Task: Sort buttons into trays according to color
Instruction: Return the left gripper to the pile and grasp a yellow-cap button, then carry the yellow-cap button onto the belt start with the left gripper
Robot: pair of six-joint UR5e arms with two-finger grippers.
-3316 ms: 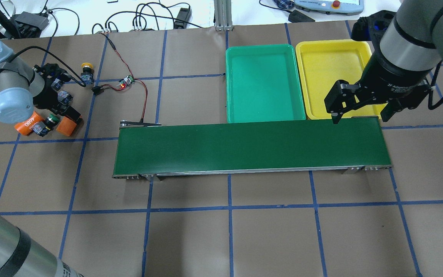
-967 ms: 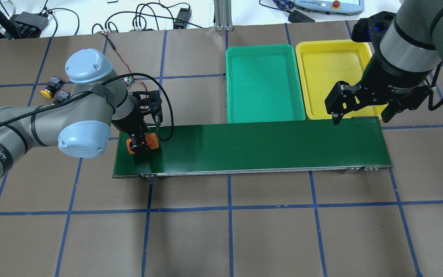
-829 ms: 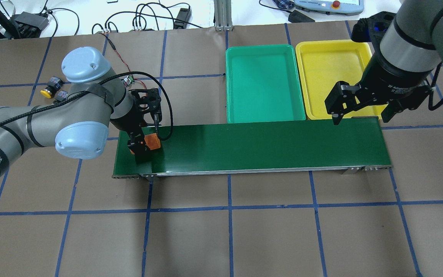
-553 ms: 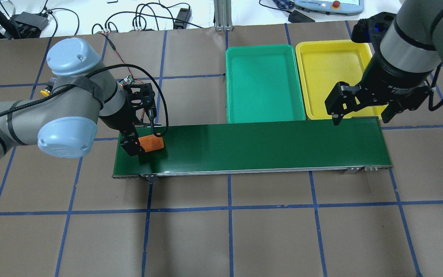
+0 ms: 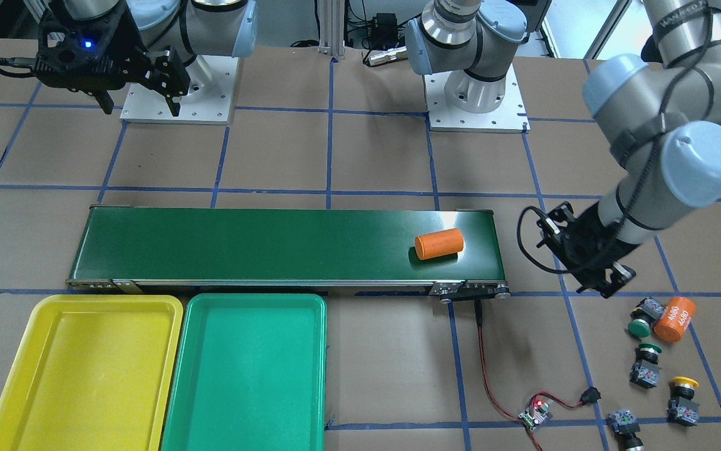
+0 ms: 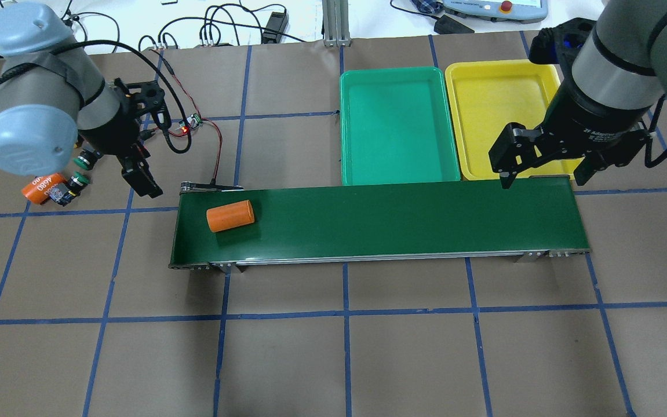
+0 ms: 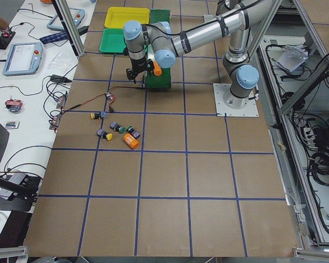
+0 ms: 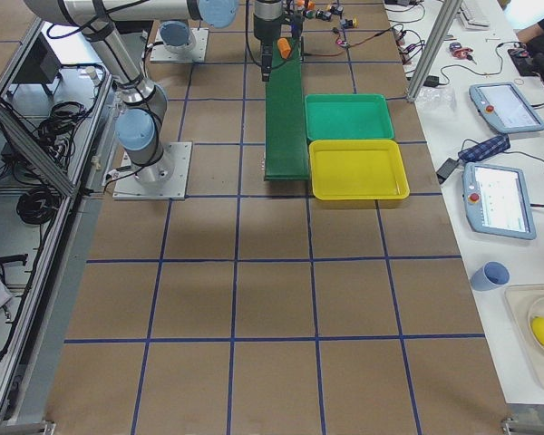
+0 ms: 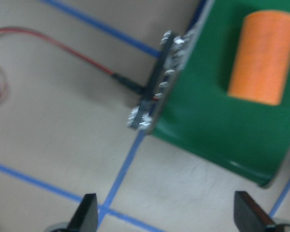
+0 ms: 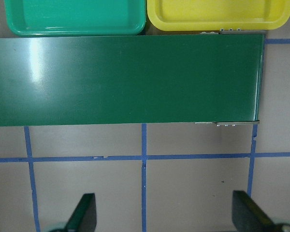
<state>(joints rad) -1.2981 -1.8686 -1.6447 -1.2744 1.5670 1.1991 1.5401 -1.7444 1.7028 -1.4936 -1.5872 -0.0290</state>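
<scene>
Zero buttons (image 5: 646, 366) trayed with left gripper (image 9: 167, 217) and right gripper (image 6: 543, 171) gaping empty (risky: round orange cylinder (image 6: 230, 215) rolling off belt (image 6: 397, 220)).

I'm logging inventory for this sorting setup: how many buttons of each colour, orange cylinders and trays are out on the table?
Yellow buttons: 2
Green buttons: 2
Orange cylinders: 2
Trays: 2, one yellow and one green
Total: 8
</scene>
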